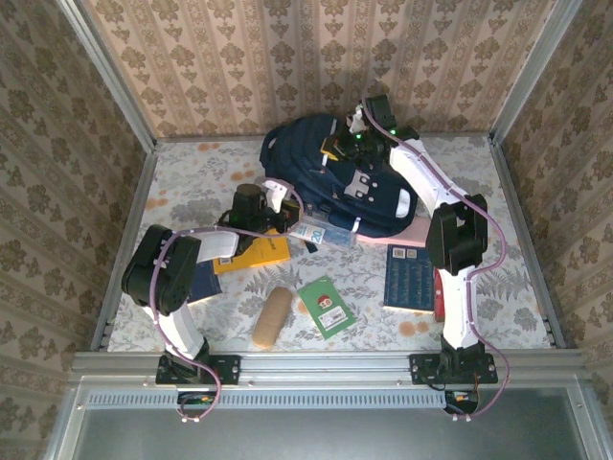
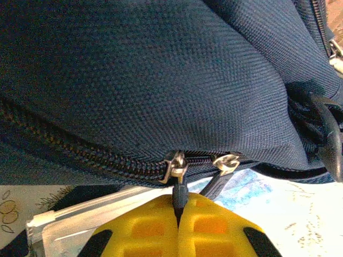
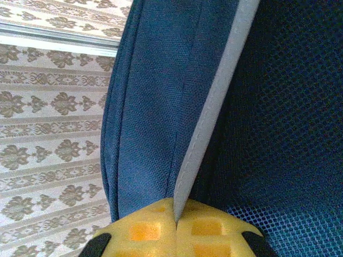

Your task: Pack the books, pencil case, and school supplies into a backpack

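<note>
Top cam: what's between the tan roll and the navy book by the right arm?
The green book lies between the roll and the navy book, seen in the top view.

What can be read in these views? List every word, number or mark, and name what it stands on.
"20" on the blue-and-white packet; the rest of its print is too small.
Too small to read: the red-and-white mark on the green book.
Too blurred to read: the pale labels on the navy book.
No readable lettering on the backpack or its grey-white patches.
</note>
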Robot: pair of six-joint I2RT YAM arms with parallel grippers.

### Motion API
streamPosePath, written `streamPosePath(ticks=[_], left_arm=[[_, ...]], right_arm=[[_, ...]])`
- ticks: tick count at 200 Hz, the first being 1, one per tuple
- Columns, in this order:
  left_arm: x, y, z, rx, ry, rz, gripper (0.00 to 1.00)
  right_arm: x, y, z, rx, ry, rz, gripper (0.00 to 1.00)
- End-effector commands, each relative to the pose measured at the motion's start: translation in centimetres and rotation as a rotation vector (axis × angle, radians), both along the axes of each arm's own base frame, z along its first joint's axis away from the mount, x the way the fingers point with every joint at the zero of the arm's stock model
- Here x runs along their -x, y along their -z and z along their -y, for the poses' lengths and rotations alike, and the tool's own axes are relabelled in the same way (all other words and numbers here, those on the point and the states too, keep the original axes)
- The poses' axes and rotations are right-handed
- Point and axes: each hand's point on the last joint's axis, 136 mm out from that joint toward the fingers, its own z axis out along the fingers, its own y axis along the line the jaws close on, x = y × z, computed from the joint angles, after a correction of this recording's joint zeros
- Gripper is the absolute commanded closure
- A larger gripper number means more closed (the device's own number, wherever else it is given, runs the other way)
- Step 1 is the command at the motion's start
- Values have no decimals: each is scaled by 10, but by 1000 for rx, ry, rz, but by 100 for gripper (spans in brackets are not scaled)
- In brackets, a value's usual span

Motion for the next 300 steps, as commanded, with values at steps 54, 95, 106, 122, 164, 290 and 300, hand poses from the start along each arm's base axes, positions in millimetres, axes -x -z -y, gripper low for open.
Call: streamPosePath(ticks=[54, 95, 106, 122, 164, 290, 300], left_arm=[[-21, -40, 11, 347, -100, -225, 100], [-27, -38, 10, 537, -176, -349, 100], [-28, -38, 9, 596, -193, -372, 100], [-28, -37, 8, 671, -208, -410, 100], [-25, -40, 15, 769, -206, -466, 100], [6, -70, 42, 816, -255, -521, 100], [7, -72, 42, 818, -261, -522, 100]], right_arm=[[17, -17, 16, 422, -6, 144, 59], [34, -24, 40, 514, 98, 163, 47], [42, -20, 48, 489, 165, 129, 48], [60, -10, 60, 422, 283, 50, 52], [113, 24, 66, 178, 487, -139, 68], [99, 121, 26, -86, 585, -308, 17], [92, 128, 30, -65, 591, -284, 26]])
